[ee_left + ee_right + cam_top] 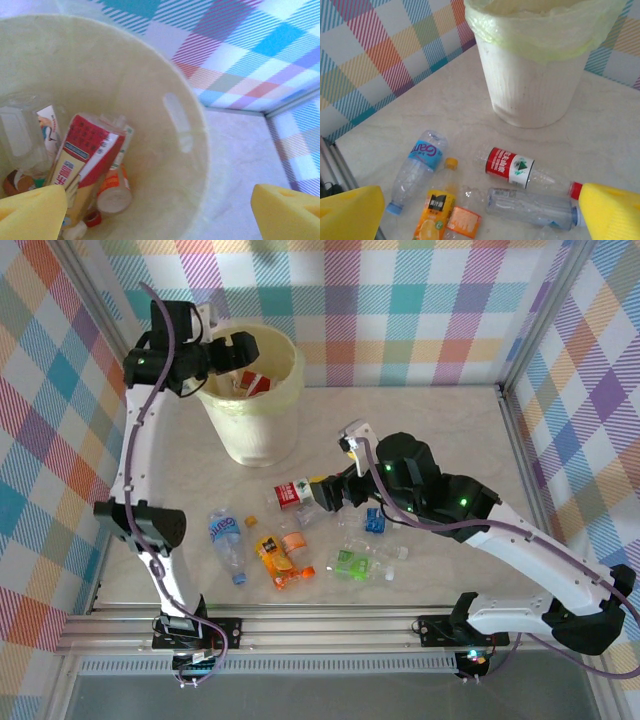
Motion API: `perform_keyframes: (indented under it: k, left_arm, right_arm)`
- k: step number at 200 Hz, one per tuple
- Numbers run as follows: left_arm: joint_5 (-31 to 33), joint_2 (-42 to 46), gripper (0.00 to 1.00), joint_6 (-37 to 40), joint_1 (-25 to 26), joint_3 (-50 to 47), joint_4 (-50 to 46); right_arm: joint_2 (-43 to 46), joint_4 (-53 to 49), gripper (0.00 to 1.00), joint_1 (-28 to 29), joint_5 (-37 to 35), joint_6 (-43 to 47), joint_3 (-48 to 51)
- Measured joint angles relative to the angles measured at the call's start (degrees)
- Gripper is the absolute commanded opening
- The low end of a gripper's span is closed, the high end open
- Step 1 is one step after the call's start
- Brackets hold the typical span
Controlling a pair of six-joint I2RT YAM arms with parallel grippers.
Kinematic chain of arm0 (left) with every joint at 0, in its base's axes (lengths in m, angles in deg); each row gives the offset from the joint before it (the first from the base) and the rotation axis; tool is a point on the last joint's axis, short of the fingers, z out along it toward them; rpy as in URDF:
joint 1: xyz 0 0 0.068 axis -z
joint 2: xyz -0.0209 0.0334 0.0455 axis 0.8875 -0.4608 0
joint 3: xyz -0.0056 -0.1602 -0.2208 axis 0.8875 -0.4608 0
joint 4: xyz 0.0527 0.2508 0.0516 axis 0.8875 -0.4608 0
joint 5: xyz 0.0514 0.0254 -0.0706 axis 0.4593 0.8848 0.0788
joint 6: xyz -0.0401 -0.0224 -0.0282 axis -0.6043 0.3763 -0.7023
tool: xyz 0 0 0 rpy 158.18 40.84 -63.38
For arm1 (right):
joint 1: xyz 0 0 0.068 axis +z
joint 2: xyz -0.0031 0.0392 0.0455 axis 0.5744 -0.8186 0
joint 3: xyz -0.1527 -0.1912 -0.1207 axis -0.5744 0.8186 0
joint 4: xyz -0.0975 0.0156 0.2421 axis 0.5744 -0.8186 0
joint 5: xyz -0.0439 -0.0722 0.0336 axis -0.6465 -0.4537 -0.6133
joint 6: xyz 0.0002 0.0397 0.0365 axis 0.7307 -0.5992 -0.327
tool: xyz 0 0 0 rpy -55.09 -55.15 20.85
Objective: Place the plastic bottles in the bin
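Note:
The pale-yellow bin (255,430) stands at the back left. My left gripper (225,355) hangs open over its mouth. Looking down from the left wrist, the gripper (160,215) has nothing between its yellow pads (30,212), and the bin wall (150,65) surrounds a red-and-yellow box (82,155) and an orange-labelled bottle (114,190). Several plastic bottles lie on the table: a red-labelled one (292,492), a blue-labelled one (226,540), an orange one (272,555) and a green one (355,562). My right gripper (325,492) is open well above the red-labelled bottle (512,167) and a clear bottle (530,207).
Checked walls close in the back and both sides. A metal rail (300,625) runs along the near edge. From the right wrist, the bin (535,95) stands beyond the bottles, with bare table (445,115) to its left.

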Motion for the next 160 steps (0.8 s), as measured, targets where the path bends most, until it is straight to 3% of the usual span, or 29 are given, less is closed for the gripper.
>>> perform_keyframes:
  k: [42, 104, 160]
  left_arm:
    - [-6.51, 16.68, 1.0, -0.26, 0.02, -21.27, 4.55]
    - [-22.16, 44.06, 1.0, 3.32, 1.46, -58.64, 13.35]
    - [-27.1, 56.87, 1.0, 5.16, 1.79, -73.29, 13.94]
  right_arm:
    - [1.11, -2.89, 0.98, 0.07, 3.17, -2.73, 4.61]
    - [-0.39, -6.62, 0.83, 1.05, 3.34, -11.06, 10.54]
    - [-9.7, -1.09, 0.75, 4.2, 4.15, -20.55, 16.02]
